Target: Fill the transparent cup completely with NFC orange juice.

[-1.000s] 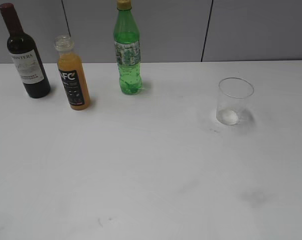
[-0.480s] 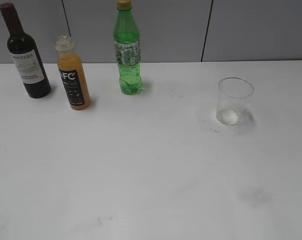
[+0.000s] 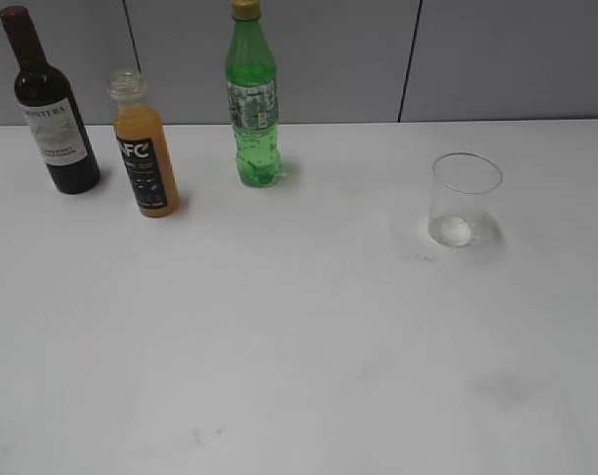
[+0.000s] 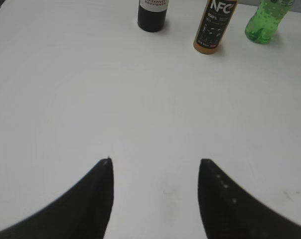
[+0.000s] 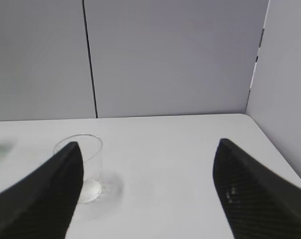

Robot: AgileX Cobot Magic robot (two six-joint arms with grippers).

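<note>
At the back left of the white table (image 3: 299,346) stand a dark wine bottle (image 3: 51,109) and a green soda bottle (image 3: 252,99), with the NFC orange juice bottle (image 3: 144,148) between them, capped and nearly full of orange liquid. Nothing blocks it. The transparent cup (image 3: 464,200) stands empty and upright, well apart on the right. My left gripper (image 4: 155,172) hangs part open over bare table, holding nothing, the bottles far ahead. My right gripper (image 5: 148,154) is spread wide, empty, the cup beside its left finger.
</note>
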